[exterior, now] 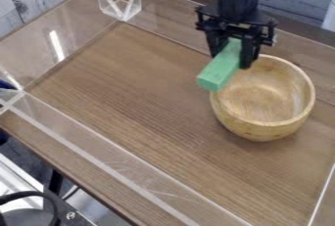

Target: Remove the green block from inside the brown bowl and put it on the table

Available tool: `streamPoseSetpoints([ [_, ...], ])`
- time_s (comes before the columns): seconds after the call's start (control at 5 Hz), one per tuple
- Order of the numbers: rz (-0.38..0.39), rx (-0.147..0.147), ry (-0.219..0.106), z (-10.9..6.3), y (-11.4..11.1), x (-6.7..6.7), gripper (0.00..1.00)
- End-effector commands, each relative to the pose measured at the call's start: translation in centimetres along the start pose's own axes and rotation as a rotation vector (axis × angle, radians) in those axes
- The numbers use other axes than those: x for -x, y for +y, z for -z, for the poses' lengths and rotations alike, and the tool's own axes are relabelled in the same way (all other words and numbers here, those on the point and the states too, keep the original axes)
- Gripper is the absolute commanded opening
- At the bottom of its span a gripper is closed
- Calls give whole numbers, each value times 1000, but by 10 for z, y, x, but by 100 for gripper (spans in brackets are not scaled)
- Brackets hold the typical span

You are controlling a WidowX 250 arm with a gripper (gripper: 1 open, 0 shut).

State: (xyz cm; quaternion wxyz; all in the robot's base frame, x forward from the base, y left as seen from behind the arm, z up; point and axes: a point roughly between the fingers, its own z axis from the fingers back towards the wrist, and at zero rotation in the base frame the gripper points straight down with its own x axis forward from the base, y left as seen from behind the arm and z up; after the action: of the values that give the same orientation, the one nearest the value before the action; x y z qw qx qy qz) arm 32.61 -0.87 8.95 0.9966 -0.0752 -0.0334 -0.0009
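My gripper (236, 46) points straight down and is shut on the upper end of the green block (218, 69). The block hangs tilted in the air, its lower end just past the left rim of the brown bowl (265, 100). The bowl is round, light wood, and nothing lies inside it. It stands at the right side of the table (131, 93), a wood-grain top.
Low clear acrylic walls (59, 36) edge the tabletop. A clear acrylic corner piece (119, 2) stands at the back left. A bare stretch of wood lies left of the bowl.
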Motion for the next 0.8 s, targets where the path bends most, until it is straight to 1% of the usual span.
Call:
streamPoseSetpoints([
  [0.0,-15,-19,-78,-28,18,-2,0],
  [0.2,-53,-38,-75,-28,42,7,0],
  [0.4,-27,-64,-41,-19,49,30,0],
  [0.6,-11,-91,-15,-6,61,50,0],
])
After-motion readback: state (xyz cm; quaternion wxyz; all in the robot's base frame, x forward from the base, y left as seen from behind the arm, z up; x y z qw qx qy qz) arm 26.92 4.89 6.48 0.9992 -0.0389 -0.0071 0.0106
